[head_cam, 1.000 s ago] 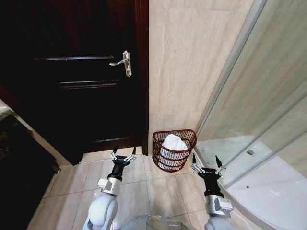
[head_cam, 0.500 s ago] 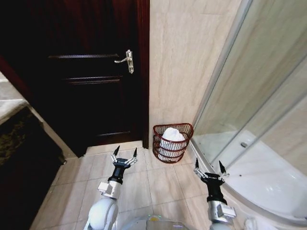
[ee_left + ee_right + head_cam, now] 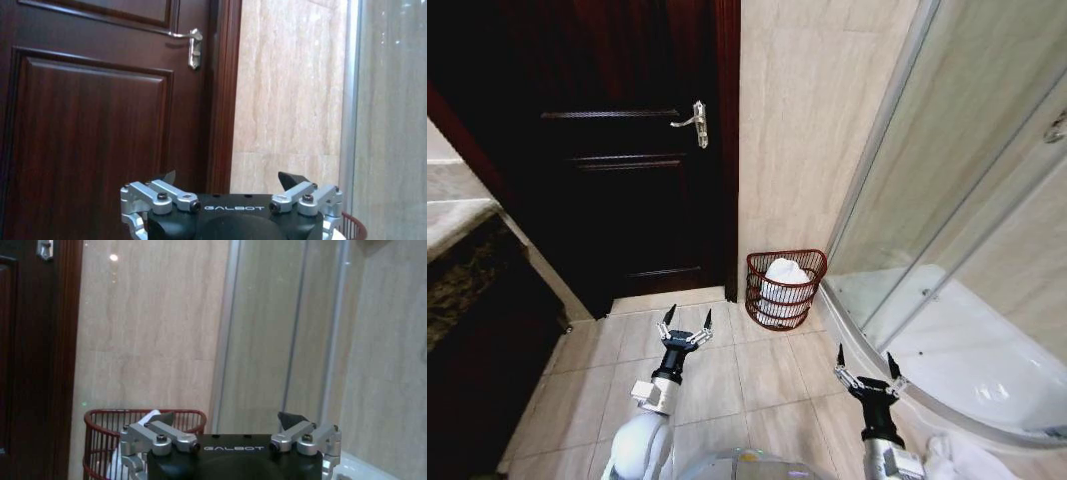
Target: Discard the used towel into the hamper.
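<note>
Head view: I see the towel lying on the floor by the shower, hamper in the corner by the door. Left gripper and right gripper both spread, empty, well short. Left wrist: door ahead. Right wrist: hamper ahead. Towel looks soft, light; I'd pinch a top fold.

This is looking like a home or hotel bathroom. Beige stone-look tiles are covering the wall, and matching large tiles are covering the floor. A curved glass shower enclosure with metal framing is standing over a white shower tray. A dark wooden panelled door with a silver lever handle is closing off the room. A wire hamper is sitting in the corner between door frame and shower, holding a white towel. A dark stone-topped surface is showing beside the door.
</note>
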Motion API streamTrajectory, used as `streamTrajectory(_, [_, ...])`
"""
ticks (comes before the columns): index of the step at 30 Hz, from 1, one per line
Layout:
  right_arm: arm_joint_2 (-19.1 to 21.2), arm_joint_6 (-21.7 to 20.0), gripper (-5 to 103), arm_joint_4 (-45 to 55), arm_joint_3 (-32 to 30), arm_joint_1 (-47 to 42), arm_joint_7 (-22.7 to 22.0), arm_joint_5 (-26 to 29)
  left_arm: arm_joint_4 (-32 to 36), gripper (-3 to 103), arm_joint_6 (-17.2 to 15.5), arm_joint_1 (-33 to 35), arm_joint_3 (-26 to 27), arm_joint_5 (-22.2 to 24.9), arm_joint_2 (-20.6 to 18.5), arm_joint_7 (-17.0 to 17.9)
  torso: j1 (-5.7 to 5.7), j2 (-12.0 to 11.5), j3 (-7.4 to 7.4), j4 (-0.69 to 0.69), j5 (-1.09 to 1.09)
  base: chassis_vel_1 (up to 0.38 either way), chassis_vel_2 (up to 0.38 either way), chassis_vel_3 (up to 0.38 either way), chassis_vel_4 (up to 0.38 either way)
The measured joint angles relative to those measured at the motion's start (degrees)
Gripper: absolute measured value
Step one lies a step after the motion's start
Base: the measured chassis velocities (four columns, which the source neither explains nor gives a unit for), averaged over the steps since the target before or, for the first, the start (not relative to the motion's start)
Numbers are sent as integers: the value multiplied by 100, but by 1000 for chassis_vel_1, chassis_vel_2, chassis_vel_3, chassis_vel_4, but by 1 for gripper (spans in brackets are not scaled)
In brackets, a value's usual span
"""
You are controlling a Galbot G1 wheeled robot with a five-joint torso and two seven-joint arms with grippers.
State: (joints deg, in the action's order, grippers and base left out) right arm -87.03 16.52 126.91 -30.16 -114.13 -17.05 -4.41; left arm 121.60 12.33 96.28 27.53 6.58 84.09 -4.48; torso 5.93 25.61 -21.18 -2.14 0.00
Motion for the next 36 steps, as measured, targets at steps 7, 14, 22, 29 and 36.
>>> streamTrajectory(7, [-22, 91, 100, -54, -31, -38, -123, 25, -24, 100, 32, 10, -66, -78, 28, 6, 0, 0, 0, 0, 0, 31, -102, -93, 29])
streamTrajectory(14, [-38, 169, 100, -98, -41, -47, -127, 64, -30, 100, 45, 21, -61, -82, 31, 10, 1, 0, -1, 0, 0, -18, -111, -119, -32])
streamTrajectory(22, [-89, 407, 100, -295, -20, 11, -403, 41, -126, 100, 251, 0, -46, -37, 38, 33, 0, 0, 0, 1, 1, -76, -122, -112, -73])
streamTrajectory(29, [-99, 385, 100, -313, -13, 10, -731, -3, -103, 100, 291, 11, -52, -13, 41, 40, 1, -1, -1, -1, 0, -63, -55, -53, -71])
streamTrajectory(36, [-151, 221, 100, -175, 25, 9, -773, -76, -66, 100, 297, 52, -101, -36, 47, 41, 0, 0, 0, 0, -1, -47, -69, 63, 73])
